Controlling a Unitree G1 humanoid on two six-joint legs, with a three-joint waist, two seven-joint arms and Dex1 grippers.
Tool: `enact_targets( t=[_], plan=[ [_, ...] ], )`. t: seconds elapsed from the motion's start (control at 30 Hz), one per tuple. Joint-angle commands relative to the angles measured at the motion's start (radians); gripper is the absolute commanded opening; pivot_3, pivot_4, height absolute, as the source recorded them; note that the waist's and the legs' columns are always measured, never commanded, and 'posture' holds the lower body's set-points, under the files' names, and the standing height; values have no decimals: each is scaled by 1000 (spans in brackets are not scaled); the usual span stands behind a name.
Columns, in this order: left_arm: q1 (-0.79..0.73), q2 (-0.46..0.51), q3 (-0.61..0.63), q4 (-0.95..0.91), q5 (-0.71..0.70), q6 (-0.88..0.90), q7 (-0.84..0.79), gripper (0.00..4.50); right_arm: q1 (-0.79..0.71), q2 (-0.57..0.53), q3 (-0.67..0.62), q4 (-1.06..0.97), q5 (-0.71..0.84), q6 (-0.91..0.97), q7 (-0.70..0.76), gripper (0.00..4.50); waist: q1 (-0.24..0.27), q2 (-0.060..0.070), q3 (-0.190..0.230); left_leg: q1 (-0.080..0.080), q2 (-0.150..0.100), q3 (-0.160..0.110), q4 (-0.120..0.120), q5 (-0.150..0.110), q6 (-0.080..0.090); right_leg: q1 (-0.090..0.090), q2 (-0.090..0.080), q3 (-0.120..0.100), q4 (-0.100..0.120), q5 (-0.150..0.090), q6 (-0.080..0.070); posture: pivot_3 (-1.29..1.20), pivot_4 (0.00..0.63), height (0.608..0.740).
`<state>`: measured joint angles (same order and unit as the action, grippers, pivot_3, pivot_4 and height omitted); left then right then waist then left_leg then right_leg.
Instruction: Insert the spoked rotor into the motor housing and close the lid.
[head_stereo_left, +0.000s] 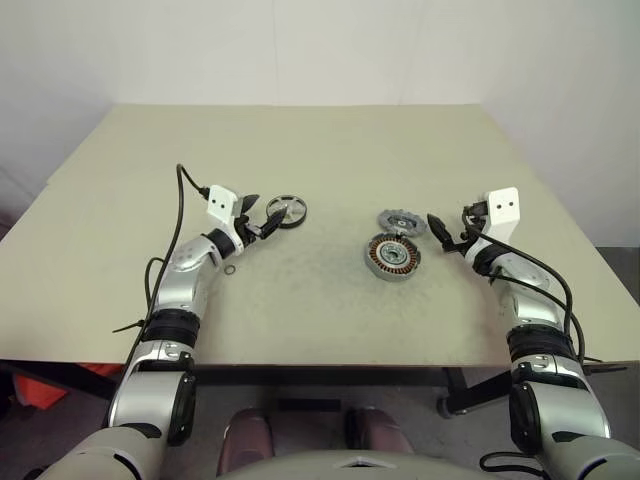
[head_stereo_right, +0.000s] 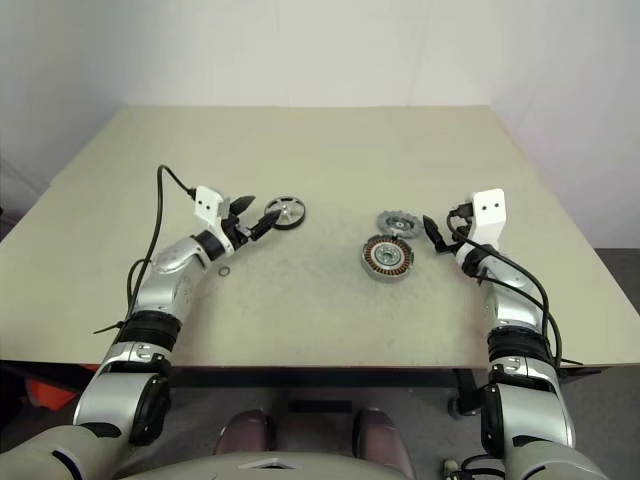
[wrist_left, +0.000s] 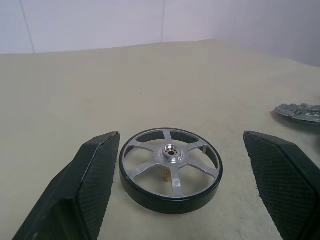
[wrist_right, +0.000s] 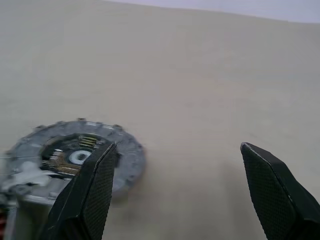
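Observation:
The spoked rotor (head_stereo_left: 288, 211), black-rimmed with a silver spoked face, lies flat on the table left of centre. My left gripper (head_stereo_left: 262, 214) is open a little above the table. In the left wrist view the rotor (wrist_left: 170, 170) sits between the two fingertips, one pad close to its rim. Right of centre lies the motor housing (head_stereo_left: 392, 257), showing copper coils, and the grey notched lid (head_stereo_left: 401, 222) lies flat just behind it. My right gripper (head_stereo_left: 442, 233) is open, holds nothing, and stands to the right of both. The lid (wrist_right: 75, 155) lies off to one side of its fingers.
A small dark ring (head_stereo_left: 230, 269) lies on the beige table (head_stereo_left: 320, 150) beside my left forearm. The table's front edge runs just below both arms. A white wall stands behind the table.

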<state>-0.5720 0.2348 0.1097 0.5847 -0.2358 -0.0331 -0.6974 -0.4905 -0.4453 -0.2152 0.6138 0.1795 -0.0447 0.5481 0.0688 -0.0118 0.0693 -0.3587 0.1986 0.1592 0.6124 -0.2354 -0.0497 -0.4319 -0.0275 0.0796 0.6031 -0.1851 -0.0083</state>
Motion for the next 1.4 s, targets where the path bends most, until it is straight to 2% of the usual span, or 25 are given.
enact_targets(
  t=[0.03,0.2,0.33,0.53,0.73,0.97,1.23,1.4],
  plan=[
    [-17,2,-4,-33,-11,-3,-8,4174,-5,-50,23,-154,14,61,55,4462,1,0,0,0,0,0,0,0,0,0,0,0,0,0,0,0,0,740],
    [-22,-4,-10,-26,-8,-6,-7,4174,-25,-154,121,-312,-55,217,124,4462,2,0,0,0,0,-1,0,0,0,0,0,-1,0,0,0,0,0,740],
    [-24,-9,-14,-20,-6,-8,-3,4174,-28,-259,211,-444,-92,270,247,4462,3,0,0,-1,0,-3,0,0,0,0,0,-2,0,0,0,0,0,740],
    [-50,-11,-15,17,0,-17,0,4174,-110,-424,398,-487,-197,200,531,4462,1,0,1,-2,0,-5,0,0,2,0,-1,-4,0,0,0,0,0,740],
    [-48,-18,-18,23,3,-26,6,4174,-247,-453,532,-344,-317,41,685,4462,2,0,1,-2,0,-6,1,1,3,0,-3,-6,3,-1,-2,0,0,740],
    [-23,-15,-15,3,3,-25,15,4174,-320,-469,565,-315,-324,-66,855,4462,7,0,0,-9,2,-6,1,5,10,0,-11,-18,3,-2,-3,0,0,740],
    [-14,-15,-18,-7,3,-22,23,4174,-309,-488,550,-398,-300,-105,950,4462,20,0,0,-10,5,-7,1,11,12,1,-14,-26,6,-2,-3,0,0,740],
    [-17,-17,-20,-4,5,-21,23,4174,-261,-478,563,-400,-313,-87,945,4462,27,0,0,-10,5,-7,1,11,11,1,-15,-28,6,-2,-3,0,0,740]
  ],
)
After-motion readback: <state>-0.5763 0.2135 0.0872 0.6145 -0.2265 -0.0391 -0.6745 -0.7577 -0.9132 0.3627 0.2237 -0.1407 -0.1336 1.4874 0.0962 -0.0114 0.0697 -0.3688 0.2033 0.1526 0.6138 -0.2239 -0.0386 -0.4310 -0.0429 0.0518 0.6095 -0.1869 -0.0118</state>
